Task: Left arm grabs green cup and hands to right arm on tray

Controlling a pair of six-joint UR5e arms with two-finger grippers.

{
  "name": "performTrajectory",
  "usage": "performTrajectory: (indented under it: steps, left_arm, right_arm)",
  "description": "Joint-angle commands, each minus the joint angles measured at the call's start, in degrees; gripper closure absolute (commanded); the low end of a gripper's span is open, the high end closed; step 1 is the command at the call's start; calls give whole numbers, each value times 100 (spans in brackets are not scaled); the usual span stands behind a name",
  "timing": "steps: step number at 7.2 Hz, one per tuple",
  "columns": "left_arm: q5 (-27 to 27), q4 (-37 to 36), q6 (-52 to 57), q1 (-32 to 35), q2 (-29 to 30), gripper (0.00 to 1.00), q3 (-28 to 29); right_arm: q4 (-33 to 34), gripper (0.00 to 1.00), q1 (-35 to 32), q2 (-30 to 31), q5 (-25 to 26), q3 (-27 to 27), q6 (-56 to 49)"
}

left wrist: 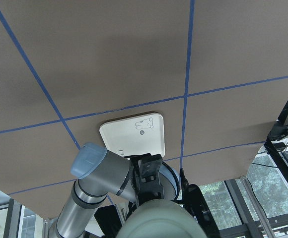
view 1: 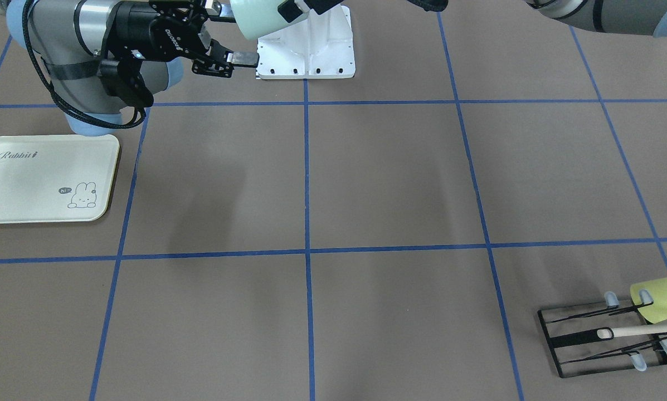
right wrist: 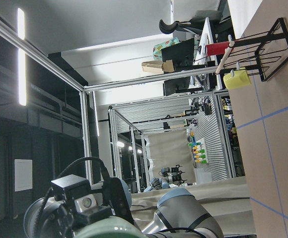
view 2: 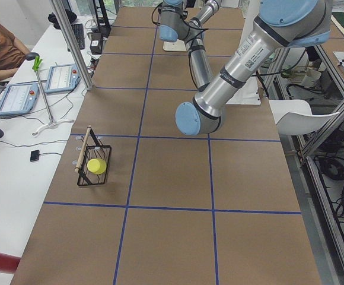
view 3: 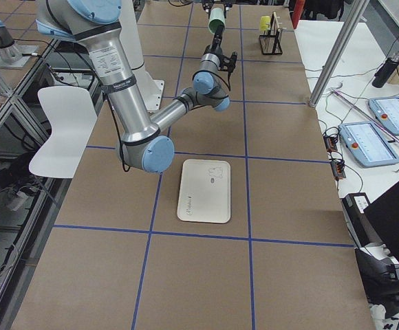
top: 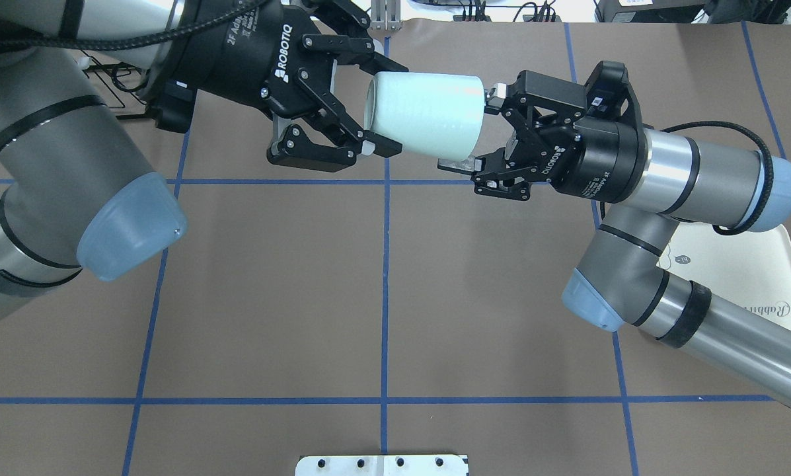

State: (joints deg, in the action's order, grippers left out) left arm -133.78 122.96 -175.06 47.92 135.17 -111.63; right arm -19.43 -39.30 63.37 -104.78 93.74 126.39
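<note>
Hanging on its side well above the tabletop [top: 269, 297], overhead view: green cup [top: 425, 122], pinched at its left end by the left gripper [top: 390, 106]; right gripper [top: 476, 127] spread, straddling the cup's right end. Tray [top: 765, 284] lies near and right, partly under the right arm [top: 699, 178], well apart from the cup.

Front view: a gap shows between the cup and one of the right gripper's fingers [view 1: 243, 58]; that hold is judged not yet made. Hazard: left gripper letting go before the right one presses in; cup falls to the tabletop.

Right-side view: cup high, tray far off and low. Hazard: a shallow hold on the smooth, tapered wall slipping during the carry.

Left wrist view: tray far below the cup. Hazard: a tilted release toppling the cup off the tray.

Right wrist view: only the cup's edge shows; hold cannot be judged.
</note>
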Motion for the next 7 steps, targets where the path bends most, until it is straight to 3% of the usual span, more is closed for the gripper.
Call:
performTrajectory:
  steps: [1,2,5,7]
  left_arm:
    - [18,0,-2,-11,1,82,18]
    - [19,0,7,-11,1,82,45]
    - [19,0,-2,-29,9,82,54]
    - [19,0,-2,-38,9,82,54]
  right_arm:
    - [0,20,37,-1,2,-5,0]
    - [0,26,45,-1,2,4,0]
    - [-9,30,45,-9,2,30,0]
    - [-44,41,54,-9,2,30,0]
